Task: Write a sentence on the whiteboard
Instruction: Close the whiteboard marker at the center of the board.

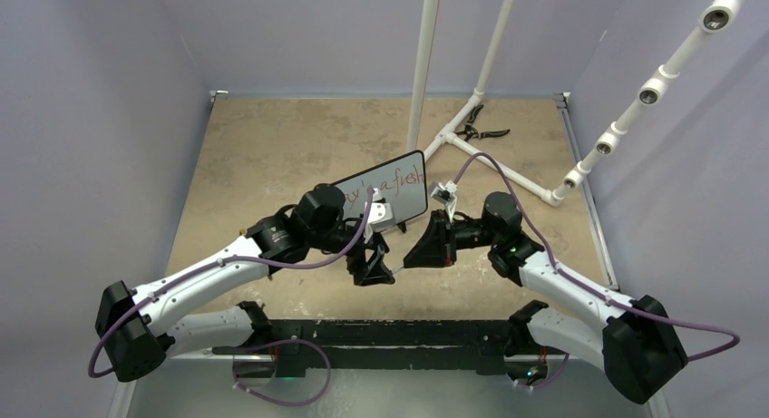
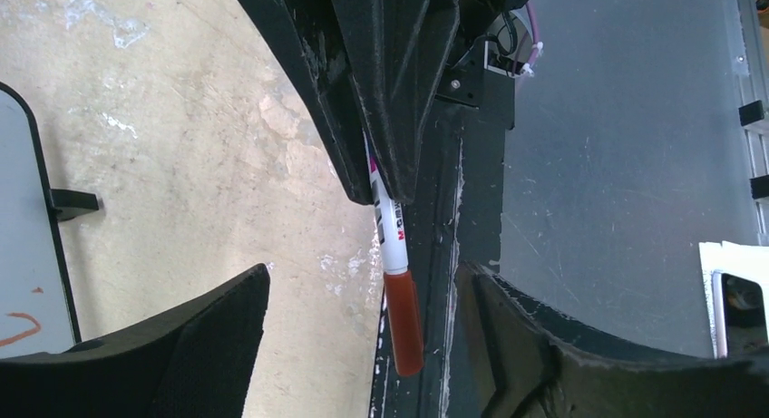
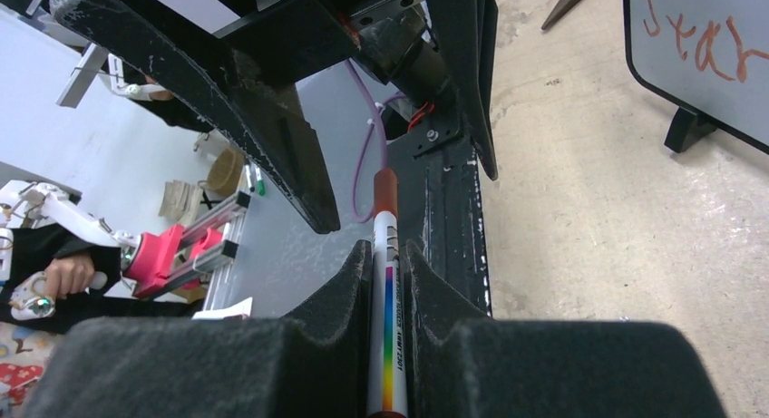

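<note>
A: Nearest, at the centre of the top view, what does the right gripper (image 3: pixel 388 255) hold?

B: It is clamped on the marker (image 3: pixel 387 318), whose red cap (image 2: pixel 404 323) is on; the left gripper (image 2: pixel 361 277) stands wide, one finger on each side of that cap and neither touching it.

A: What could go wrong from here?

B: If the left arm draws off crooked, a finger may catch the cap and tug the marker askew in the right grip, or pull the cap loose; whether the cap is fully seated cannot be told.

A: And behind them?

B: The whiteboard (image 1: pixel 410 200) stands upright on the table (image 1: pixel 254 155) just beyond both wrists, with the sentence (image 1: pixel 392 179) in red across it; a careless swing could tip the board or smear the ink.

A: Any container?

B: None shows; no cup or tray for the marker. Farthest, at upper right, are a white pipe frame (image 1: pixel 530 185) and a dark pliers-like tool (image 1: pixel 476 130).
</note>
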Action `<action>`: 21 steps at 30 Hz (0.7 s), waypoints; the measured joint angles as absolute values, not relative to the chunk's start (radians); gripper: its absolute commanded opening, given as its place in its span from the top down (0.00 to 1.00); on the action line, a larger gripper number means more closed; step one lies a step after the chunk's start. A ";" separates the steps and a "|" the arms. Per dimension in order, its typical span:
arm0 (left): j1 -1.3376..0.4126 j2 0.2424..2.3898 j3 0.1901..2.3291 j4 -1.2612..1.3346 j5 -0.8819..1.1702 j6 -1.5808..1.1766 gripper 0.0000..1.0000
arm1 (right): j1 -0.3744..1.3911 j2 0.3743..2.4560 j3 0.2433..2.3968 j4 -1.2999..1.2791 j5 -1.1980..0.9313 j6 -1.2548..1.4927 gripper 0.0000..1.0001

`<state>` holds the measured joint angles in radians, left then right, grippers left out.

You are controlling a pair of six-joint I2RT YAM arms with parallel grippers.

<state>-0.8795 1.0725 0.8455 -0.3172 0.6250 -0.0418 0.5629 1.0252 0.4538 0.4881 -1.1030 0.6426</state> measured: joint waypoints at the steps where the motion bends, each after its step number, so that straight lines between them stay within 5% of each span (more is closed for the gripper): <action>1: -0.879 1.073 0.850 -0.327 0.625 -0.041 0.23 | 0.563 1.024 0.454 0.487 -1.103 0.644 1.00; 10: -0.879 1.077 0.861 -0.396 0.625 -0.053 0.14 | 0.563 0.999 0.464 0.461 -1.102 0.633 1.00; 14: -0.879 1.093 0.864 -0.428 0.624 -0.065 0.22 | 0.563 0.997 0.480 0.440 -1.101 0.624 1.00; 16: -0.879 1.100 0.864 -0.440 0.625 -0.068 0.37 | 0.563 0.991 0.490 0.421 -1.100 0.615 1.00; 20: -0.879 1.115 0.864 -0.458 0.634 -0.076 0.93 | 0.563 0.983 0.507 0.398 -1.093 0.593 1.00; 21: -0.879 1.118 0.864 -0.460 0.643 -0.080 1.00 | 0.563 0.981 0.509 0.394 -1.083 0.584 1.00</action>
<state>-0.8795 1.1175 0.8642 -0.4603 0.6430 -0.0795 0.5629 0.9810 0.5095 0.3943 -1.0828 0.5838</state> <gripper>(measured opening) 0.276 0.143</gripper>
